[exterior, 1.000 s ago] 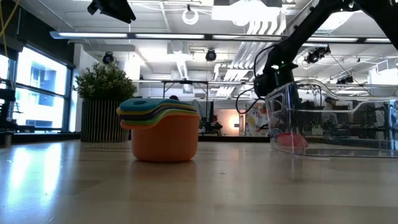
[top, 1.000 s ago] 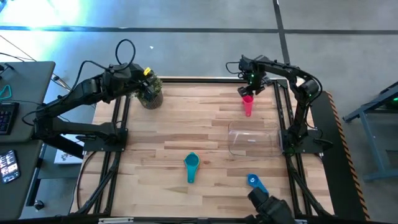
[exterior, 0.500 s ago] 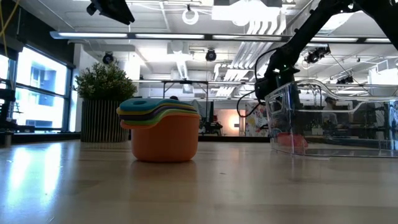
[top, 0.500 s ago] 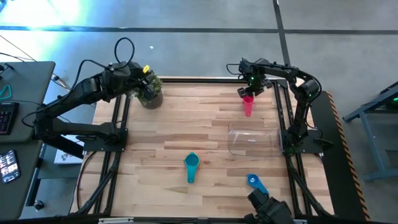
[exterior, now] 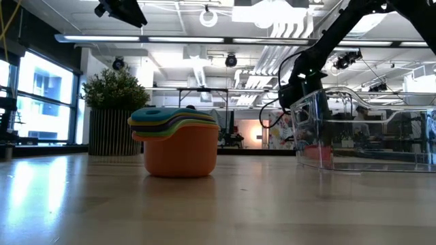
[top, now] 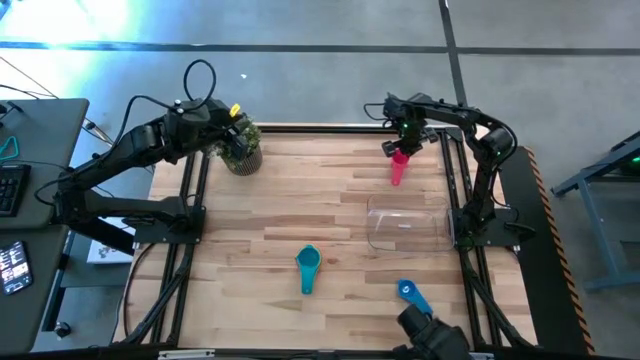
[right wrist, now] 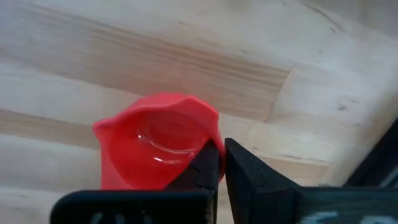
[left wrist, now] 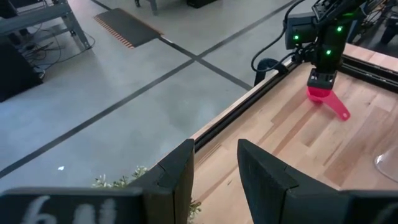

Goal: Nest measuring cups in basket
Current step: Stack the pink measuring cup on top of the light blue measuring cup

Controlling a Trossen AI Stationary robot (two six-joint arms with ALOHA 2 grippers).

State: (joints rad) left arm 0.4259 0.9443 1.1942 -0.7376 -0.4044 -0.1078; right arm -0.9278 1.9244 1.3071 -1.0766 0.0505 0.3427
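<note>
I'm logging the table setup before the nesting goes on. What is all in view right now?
Magenta plastic measuring cup: one, far right of the table, upright.
Stack of nested plastic measuring cups: one stack, salmon outermost and light blue on top, near middle; number of layers unclear.
Blue plastic measuring cup: one, near right edge.
Clear plastic basket: one, right side, nothing visibly inside.
Potted green plant: one, far left corner.
Wooden table: one, light planks.
Left pincer: open, above the plant.
Right pincer: shut on the magenta cup's rim.
</note>
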